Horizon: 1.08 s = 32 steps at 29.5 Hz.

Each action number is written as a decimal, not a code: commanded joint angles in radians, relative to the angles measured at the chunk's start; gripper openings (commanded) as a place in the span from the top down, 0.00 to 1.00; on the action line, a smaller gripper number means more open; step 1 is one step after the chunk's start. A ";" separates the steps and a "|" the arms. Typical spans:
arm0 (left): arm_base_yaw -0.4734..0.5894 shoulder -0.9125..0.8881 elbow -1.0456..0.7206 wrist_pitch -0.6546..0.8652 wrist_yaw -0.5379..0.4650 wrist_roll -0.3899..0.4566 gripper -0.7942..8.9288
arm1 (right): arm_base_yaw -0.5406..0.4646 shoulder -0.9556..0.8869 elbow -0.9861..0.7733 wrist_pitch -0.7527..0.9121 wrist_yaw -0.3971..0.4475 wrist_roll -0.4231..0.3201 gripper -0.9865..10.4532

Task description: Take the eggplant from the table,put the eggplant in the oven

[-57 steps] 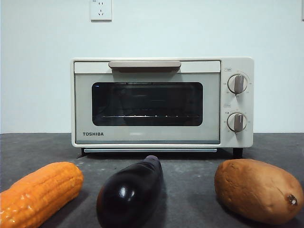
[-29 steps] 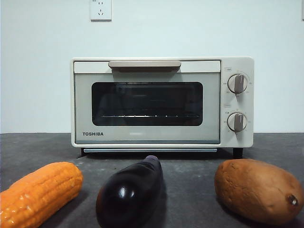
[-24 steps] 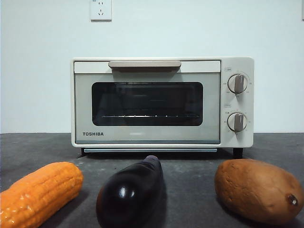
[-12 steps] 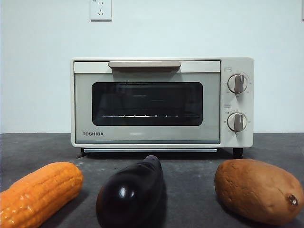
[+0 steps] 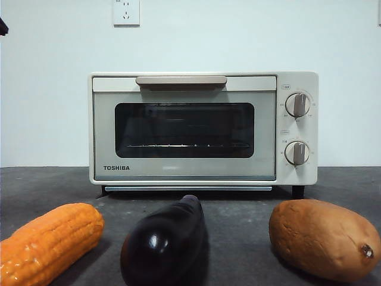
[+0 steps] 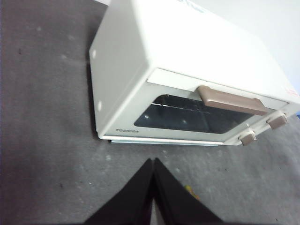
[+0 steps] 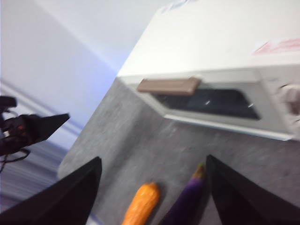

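The dark purple eggplant (image 5: pixel 164 241) lies on the grey table (image 5: pixel 238 220) in front of the cream oven (image 5: pixel 202 128), whose glass door is closed. In the right wrist view my right gripper (image 7: pixel 153 158) hovers high above the table, open wide, with the eggplant (image 7: pixel 185 202) below and between its jaws and the oven (image 7: pixel 225 56) beyond. My left gripper (image 6: pixel 153 161) is shut and empty, held above the table in front of the oven (image 6: pixel 187 65) near its left corner. Neither gripper touches anything.
An orange corn cob (image 5: pixel 50 241) lies to the left of the eggplant and a brown sweet potato (image 5: pixel 321 238) to the right. A black arm tip (image 5: pixel 2 27) shows at the top left corner. A wall stands behind the oven.
A black arm tip has come into the front view's top left corner. The eggplant, corn, sweet potato and oven have not moved.
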 commanded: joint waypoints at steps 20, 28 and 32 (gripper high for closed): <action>-0.044 0.022 0.024 0.009 0.004 0.032 0.91 | 0.732 0.547 0.185 -0.153 0.695 0.181 0.60; -0.044 0.022 0.024 0.006 0.004 0.049 0.91 | 0.817 0.877 0.226 -0.083 0.696 0.243 0.60; -0.047 0.022 0.024 -0.009 0.004 0.062 0.91 | 0.817 0.953 0.226 -0.026 0.692 0.266 0.60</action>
